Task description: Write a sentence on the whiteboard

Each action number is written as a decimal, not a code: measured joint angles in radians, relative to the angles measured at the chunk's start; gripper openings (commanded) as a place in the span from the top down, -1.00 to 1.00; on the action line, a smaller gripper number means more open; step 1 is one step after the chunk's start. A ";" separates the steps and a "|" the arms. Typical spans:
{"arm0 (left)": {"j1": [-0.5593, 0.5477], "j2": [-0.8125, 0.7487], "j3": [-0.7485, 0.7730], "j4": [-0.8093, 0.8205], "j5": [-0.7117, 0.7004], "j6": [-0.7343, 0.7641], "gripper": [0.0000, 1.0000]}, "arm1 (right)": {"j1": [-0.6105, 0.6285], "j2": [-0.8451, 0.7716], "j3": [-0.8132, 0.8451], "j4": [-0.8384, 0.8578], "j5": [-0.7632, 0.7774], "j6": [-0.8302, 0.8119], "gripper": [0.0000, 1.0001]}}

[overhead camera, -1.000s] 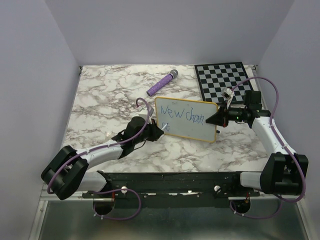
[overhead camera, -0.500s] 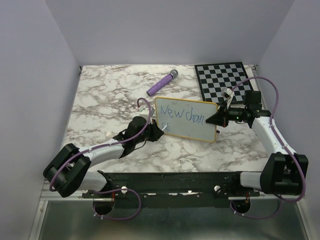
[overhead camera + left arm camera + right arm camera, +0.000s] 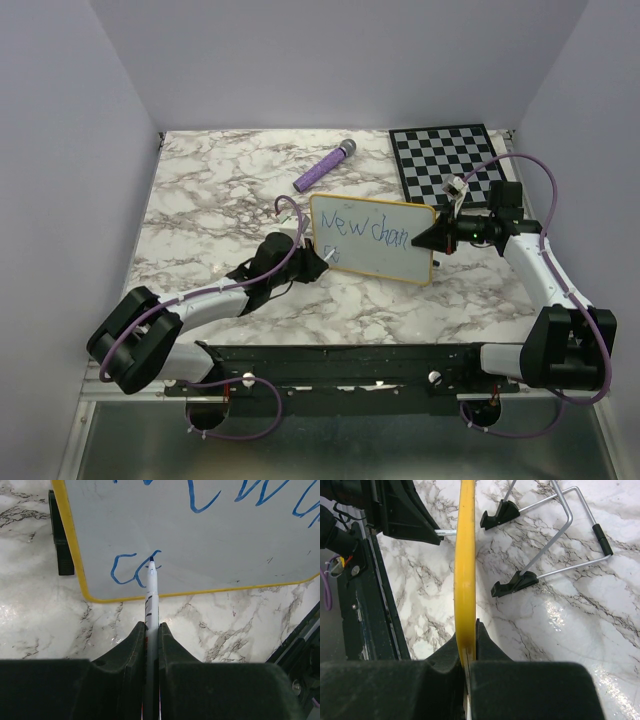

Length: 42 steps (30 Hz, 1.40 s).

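Between the fingers of the left gripper (image 3: 152,626): one slim white-barrelled marker pen (image 3: 151,592) with a blue tip, pinched tight and pointing forward, tip touching the board face.

Under the tip: blue handwritten lettering (image 3: 364,231), two lines counted. The upper line reads roughly "New chan". The lower line is so far two curved strokes near the lower left corner.

Carrier: one small rectangular whiteboard (image 3: 210,540) with thin yellow frame and rounded corners. It stands tilted near the middle of the surface, propped from behind by one silver wire stand (image 3: 563,527) with black feet.

Right gripper (image 3: 466,632): clamped on the yellow frame at the board's right edge.

Handling, judged: light, stiff and slick-faced, liable to slide or tip under pen pressure. Hold it by the frame edge, never the face, where wet ink would smear.

Beyond: one purple microphone with a grey head and one black-and-white checkered board (image 3: 447,160), lying apart on the white-and-grey marbled surface (image 3: 210,200).

Grippers counted: two.
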 measured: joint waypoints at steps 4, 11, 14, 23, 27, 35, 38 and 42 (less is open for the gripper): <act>0.000 0.000 0.003 0.000 0.000 0.000 1.00 | 0.000 0.000 0.000 0.000 0.000 0.000 0.99; 0.000 0.000 0.012 0.000 0.000 0.000 1.00 | 0.000 0.000 0.000 0.000 0.000 0.000 0.99; 0.000 0.000 0.012 0.000 0.001 0.000 1.00 | 0.000 0.000 0.000 0.000 0.000 0.000 0.99; 0.000 0.011 0.016 -0.003 0.017 0.000 1.00 | 0.000 0.000 0.000 0.000 0.000 0.000 0.99; 0.000 0.019 0.018 -0.003 0.026 0.000 1.00 | 0.000 0.000 0.000 0.000 0.000 0.000 0.99; 0.000 0.028 0.021 -0.005 0.036 0.000 1.00 | 0.000 0.000 0.000 0.000 0.000 0.000 0.99; 0.000 0.029 0.022 -0.005 0.037 0.000 1.00 | 0.000 0.000 0.000 0.000 0.000 0.000 0.99; 0.000 0.030 0.028 -0.016 0.037 0.000 1.00 | 0.000 0.000 0.000 0.000 0.000 0.000 0.99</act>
